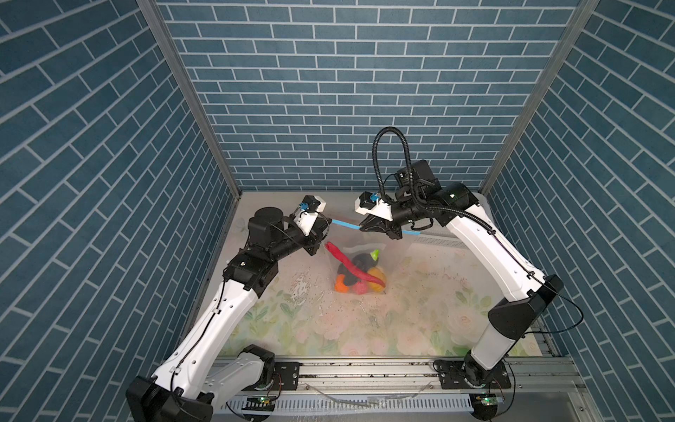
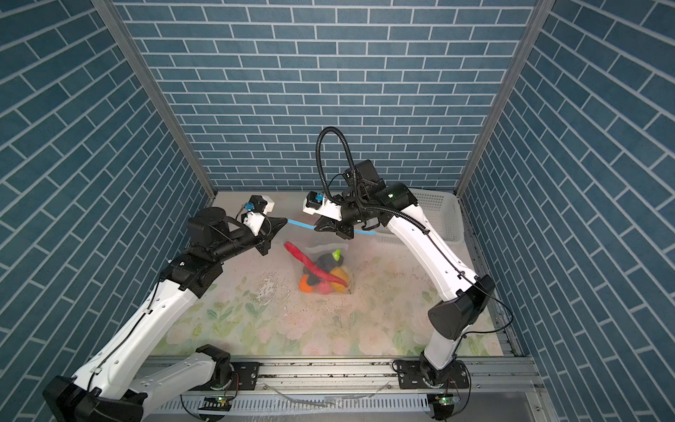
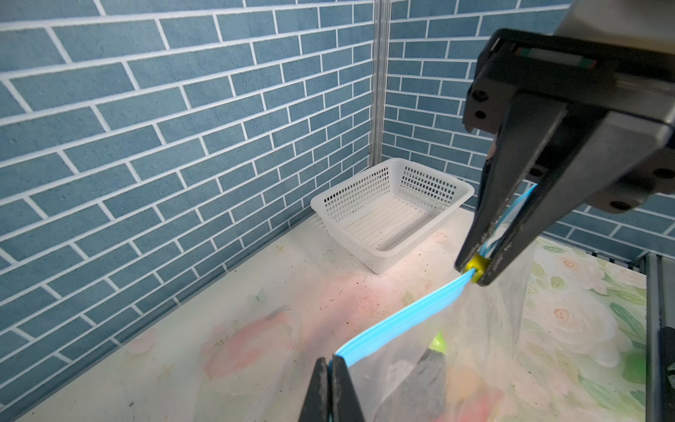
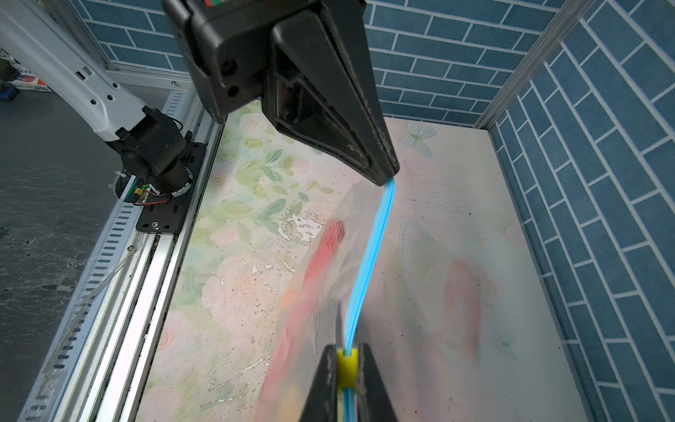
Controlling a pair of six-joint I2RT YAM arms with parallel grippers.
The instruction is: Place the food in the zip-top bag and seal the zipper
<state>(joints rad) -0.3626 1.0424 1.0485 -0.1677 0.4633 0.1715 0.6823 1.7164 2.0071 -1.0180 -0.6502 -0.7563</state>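
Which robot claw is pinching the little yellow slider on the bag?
The right gripper: its tips clamp the yellow slider. The left gripper pinches only the bare end of the blue zipper.

Both arms bend inward; the left end effector (image 1: 328,221) and right end effector (image 1: 362,228) face each other (jaws pinched closed).

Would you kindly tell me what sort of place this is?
Probably a robot test cell, not a home: blue brick-print panels on aluminium posts, a floral mat, left arm and right arm bolted to a metal rail.
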